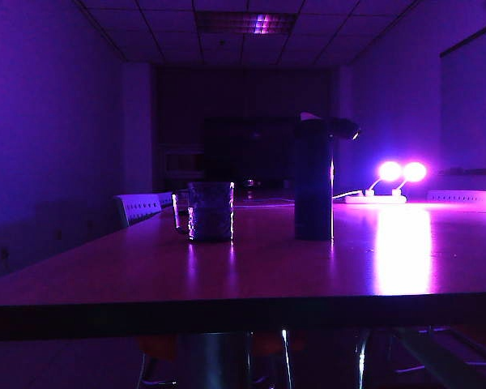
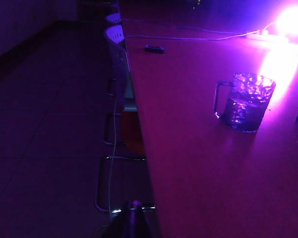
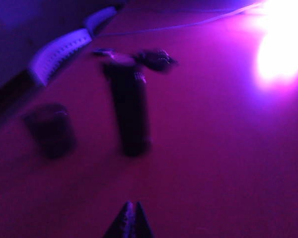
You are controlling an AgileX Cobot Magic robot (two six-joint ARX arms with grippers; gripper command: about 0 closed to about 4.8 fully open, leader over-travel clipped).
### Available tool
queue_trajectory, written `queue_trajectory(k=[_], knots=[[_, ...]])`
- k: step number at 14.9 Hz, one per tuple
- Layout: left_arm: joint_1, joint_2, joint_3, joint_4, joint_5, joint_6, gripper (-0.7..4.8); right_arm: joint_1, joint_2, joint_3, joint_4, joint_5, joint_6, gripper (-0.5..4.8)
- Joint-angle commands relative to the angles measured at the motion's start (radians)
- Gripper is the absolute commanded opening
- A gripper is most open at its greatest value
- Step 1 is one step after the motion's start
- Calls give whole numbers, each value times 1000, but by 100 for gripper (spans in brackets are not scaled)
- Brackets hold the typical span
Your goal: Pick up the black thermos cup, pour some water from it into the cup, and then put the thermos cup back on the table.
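Exterior view first: the room is dark and washed in purple. The black thermos cup [image 1: 313, 180] stands upright on the table [image 1: 251, 275], its flip lid jutting out sideways at the top. Just to its left, apart from it, sits the cup [image 1: 210, 211], the short textured glass mug with its handle on the left side. Two bright lamps [image 1: 402, 172] glare at the far right of the tabletop beside a white power strip [image 1: 376, 198]. Neither arm shows here.

Over to the left wrist view: the left gripper [image 2: 133, 210] hangs off the table's edge, over the floor, well apart from the cup [image 2: 245, 101]. Only a dim tip of it shows, so I cannot tell whether its jaws are parted or closed. A small dark object [image 2: 154, 48] lies farther along the table [image 2: 198, 168], and chairs [image 2: 120, 59] line its side.

Now the right wrist view, blurred: the right gripper [image 3: 129, 220] has its fingers pinched together, clenched on nothing, above bare tabletop [image 3: 213, 163]. Ahead of it stands the thermos [image 3: 130, 111], upright, lid open, with the cup [image 3: 52, 128] beside it, the two not touching.
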Motion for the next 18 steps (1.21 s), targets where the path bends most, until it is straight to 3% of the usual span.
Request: queue_trajectory(k=[1,7,10,14,18], knots=[[-2,1,-1,9,5,1,-6,-33,-191,-223,149,32,-2,-4],[-2,1,-1,5,4,1,-6,-169,-619,-506,123,27,-1,-4],[-2,1,-1,1,8,1,-6,-210,-618,-562,92,-58,2,-4],[-2,1,-1,-2,8,1,-6,-212,-618,-562,-18,-55,-4,-4],[-2,1,-1,-2,8,1,-6,-213,-618,-562,-20,-55,-62,-4]])
